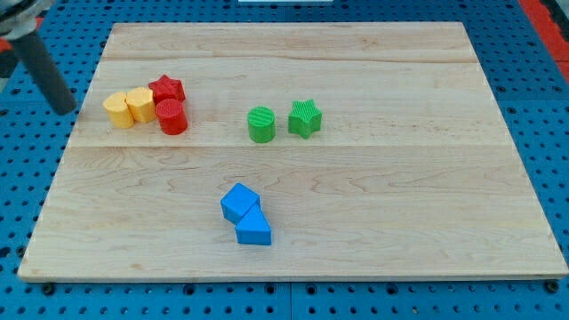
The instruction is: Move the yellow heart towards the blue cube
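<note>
- Wooden board of pale planks fills most of the view, lying on a blue pegboard that shows around its edges.
- You have eight blocks to count, in three groups: two yellow, two red, two green and two blue would make eight, so count with care; it is eight in all.
- At about 10 o'clock from the board's centre sits a tight cluster of four: a yellow heart, a second yellow block touching it on the view's right whose shape you cannot make out, a red star and a red cylinder.
- Near the centre stand a green cylinder and, just beside it at 3 o'clock, a green star-like block; they are apart.
- At 6 o'clock from the green pair lie a blue cube and a blue wedge-like block, touching each other, well apart from the yellow heart.
- My tip is off the board's left edge, at 9 o'clock from the yellow blocks and touching none.
- You see only the rod's lower part; its top is cut off at the view's top left corner.
- No claw exists on this rod, so nothing is grasped.
</note>
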{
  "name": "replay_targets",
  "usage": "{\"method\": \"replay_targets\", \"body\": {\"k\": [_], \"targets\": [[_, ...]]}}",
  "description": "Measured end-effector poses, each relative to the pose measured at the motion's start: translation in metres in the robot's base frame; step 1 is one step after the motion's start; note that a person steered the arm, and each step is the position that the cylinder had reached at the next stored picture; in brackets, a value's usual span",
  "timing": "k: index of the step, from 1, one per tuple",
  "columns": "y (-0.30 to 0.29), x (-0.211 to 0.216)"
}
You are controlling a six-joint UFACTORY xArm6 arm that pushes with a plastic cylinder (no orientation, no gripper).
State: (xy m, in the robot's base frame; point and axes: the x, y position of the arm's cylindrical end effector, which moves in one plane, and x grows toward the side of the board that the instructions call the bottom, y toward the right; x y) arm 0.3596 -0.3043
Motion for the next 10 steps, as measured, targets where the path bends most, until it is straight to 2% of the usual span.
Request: {"method": "replay_targets", "body": {"k": [1, 2, 4, 5, 9, 10], "targets": [[0.008, -0.02], [0.05, -0.01], [0.079, 0.088], [0.105, 0.111], [0.116, 0.101], [0.143, 0.101]]}}
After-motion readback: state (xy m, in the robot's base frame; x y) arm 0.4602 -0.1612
